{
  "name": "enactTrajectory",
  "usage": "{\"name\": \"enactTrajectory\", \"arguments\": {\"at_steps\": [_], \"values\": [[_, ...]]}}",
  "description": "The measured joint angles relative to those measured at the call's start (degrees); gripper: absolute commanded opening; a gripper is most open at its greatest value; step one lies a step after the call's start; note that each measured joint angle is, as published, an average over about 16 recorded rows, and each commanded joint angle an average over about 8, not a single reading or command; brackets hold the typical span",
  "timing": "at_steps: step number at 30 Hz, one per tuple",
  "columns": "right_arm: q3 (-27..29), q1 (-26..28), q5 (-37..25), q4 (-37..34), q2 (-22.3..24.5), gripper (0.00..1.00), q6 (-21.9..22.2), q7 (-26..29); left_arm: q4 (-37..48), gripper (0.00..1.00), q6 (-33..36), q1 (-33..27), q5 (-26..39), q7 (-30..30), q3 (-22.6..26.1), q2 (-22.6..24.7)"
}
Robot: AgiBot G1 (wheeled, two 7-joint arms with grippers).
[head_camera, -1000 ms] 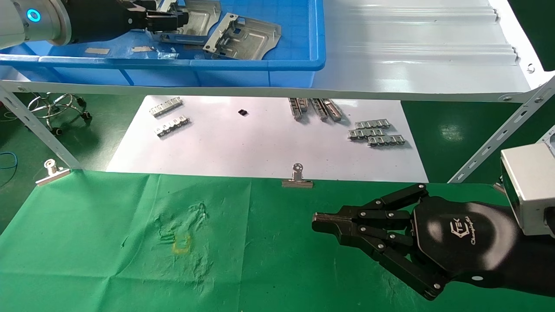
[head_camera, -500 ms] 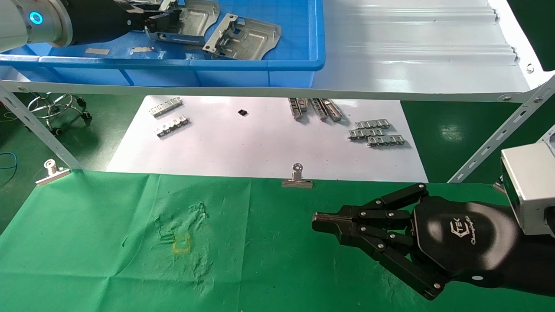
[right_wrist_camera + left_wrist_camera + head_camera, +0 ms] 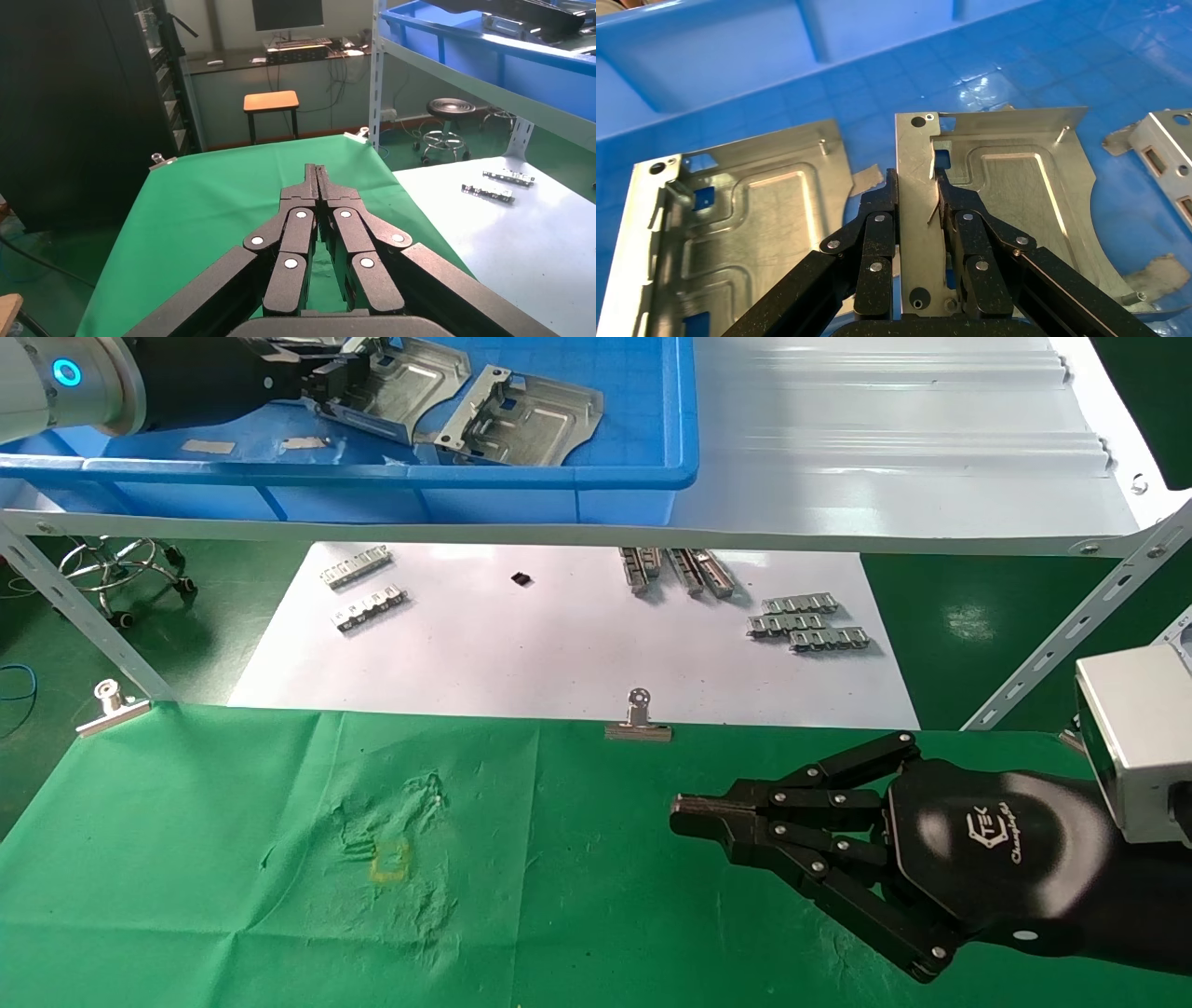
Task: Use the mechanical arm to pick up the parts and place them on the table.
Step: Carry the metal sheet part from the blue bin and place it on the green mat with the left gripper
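My left gripper (image 3: 326,379) is inside the blue bin (image 3: 596,477) on the shelf, shut on the edge of a silver stamped plate (image 3: 405,384). In the left wrist view the gripper (image 3: 916,186) pinches the plate's flat edge strip (image 3: 1011,189). A second plate (image 3: 743,217) lies beside it, and a third (image 3: 521,416) lies in the bin to the right. My right gripper (image 3: 684,817) is shut and empty, hovering over the green cloth table (image 3: 233,896); it also shows in the right wrist view (image 3: 316,175).
A yellow square mark (image 3: 389,861) sits on the wrinkled cloth. Binder clips (image 3: 639,721) (image 3: 112,705) hold its far edge. A white sheet (image 3: 559,654) beyond carries small ladder-like strips (image 3: 808,624). The pale ribbed shelf (image 3: 894,449) spans above; its slanted legs (image 3: 1071,626) stand at both sides.
My left gripper has closed on the plate, drawing it slightly left in the bin. The right arm has not moved.
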Motion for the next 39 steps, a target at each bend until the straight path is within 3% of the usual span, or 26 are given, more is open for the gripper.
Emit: {"name": "enactTrajectory", "arguments": {"at_steps": [12,30,39], "values": [[0.0,0.0,0.0,0.0,0.0,0.0,0.0,0.0,-3.5,0.0,6.6,-0.5,-5.1,4.4,-3.5,-3.5],[0.0,0.0,0.0,0.0,0.0,0.0,0.0,0.0,-12.2,0.0,38.2,2.3,-12.8,20.3,-7.3,-14.0],[0.0,0.0,0.0,0.0,0.0,0.0,0.0,0.0,-21.0,0.0,46.4,7.0,-17.0,25.4,-4.6,-19.5]]}}
